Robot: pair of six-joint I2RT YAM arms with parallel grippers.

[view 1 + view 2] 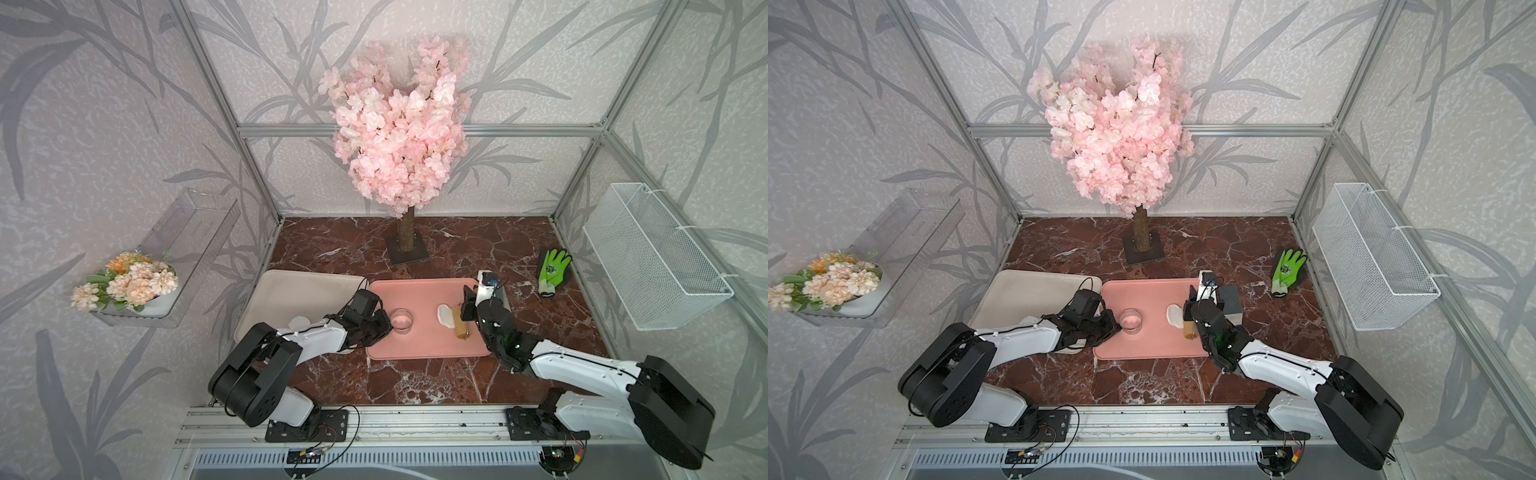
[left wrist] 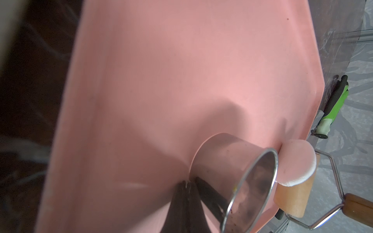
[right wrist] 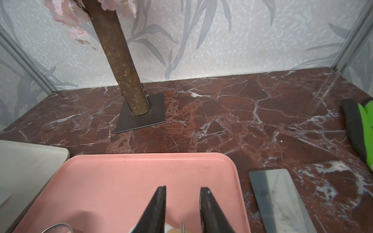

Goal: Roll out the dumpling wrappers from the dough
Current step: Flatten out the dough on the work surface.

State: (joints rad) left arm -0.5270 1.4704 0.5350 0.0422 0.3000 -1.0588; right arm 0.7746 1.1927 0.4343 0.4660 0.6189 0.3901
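Observation:
The dough [image 1: 444, 316] [image 1: 1173, 316] is a thin white oval sheet on the right part of the pink tray [image 1: 415, 349]. The tan roller of the rolling pin [image 1: 460, 328] [image 2: 294, 197] lies on the dough's [image 2: 296, 161] right edge. My right gripper [image 1: 465, 309] [image 3: 182, 189] stands over the rolling pin, jaws part closed round its handle. My left gripper [image 1: 388, 328] [image 2: 186, 182] is shut with nothing in it, tips on the tray against the clear ring cutter [image 1: 402, 321] [image 2: 232, 171]. One white dumpling wrapper [image 1: 299, 322] lies on the beige tray, partly behind my left arm.
The beige tray [image 1: 299, 291] adjoins the pink tray on the left. A grey slab [image 3: 278, 201] lies right of the pink tray, a green glove [image 1: 552, 272] beyond it. The blossom tree's base plate [image 1: 407, 247] stands behind the trays. A wire basket [image 1: 652, 257] hangs on the right wall.

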